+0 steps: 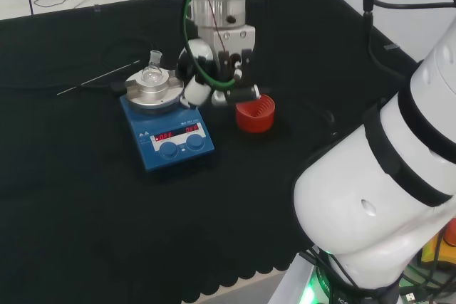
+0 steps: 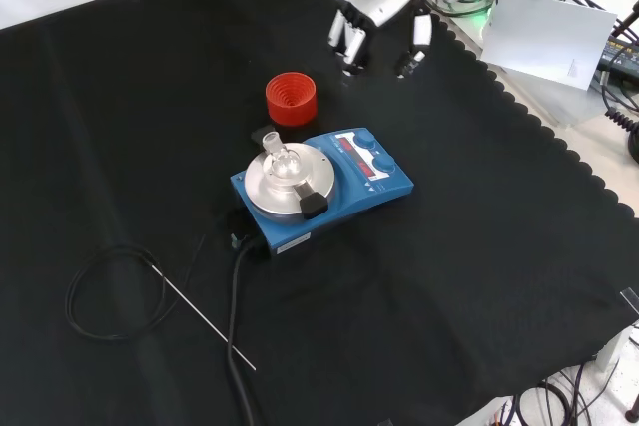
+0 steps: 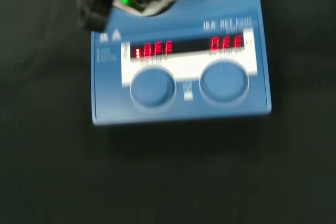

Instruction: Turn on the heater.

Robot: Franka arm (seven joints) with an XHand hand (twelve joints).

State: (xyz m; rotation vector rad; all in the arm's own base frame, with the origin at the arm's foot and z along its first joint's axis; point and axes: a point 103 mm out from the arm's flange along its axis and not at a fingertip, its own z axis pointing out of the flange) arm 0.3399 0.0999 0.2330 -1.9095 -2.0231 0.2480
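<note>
1. black cloth (image 2: 479,276) covers the whole bench; in the head view its far edge gives way to a pale surface strewn with cables.
2. the hand (image 2: 374,7) hangs above the cloth, fingers (image 2: 344,42) loosely straight and hanging down, holding nothing; in the front view it sits beyond the heater, clear of it.
3. the blue heater (image 2: 384,187) stands mid-cloth with a round silver plate (image 2: 270,192) carrying a small glass flask (image 2: 278,159).
4. the wrist view looks down on the heater's front panel, with two round blue knobs (image 3: 152,86) side by side under red lit readouts (image 3: 189,46).
5. a red ribbed ring (image 1: 255,114) sits just right of the heater in the head view.
6. the front view adds a black cable (image 2: 105,291) and a thin rod (image 2: 200,314) lying nearer, to the left.
</note>
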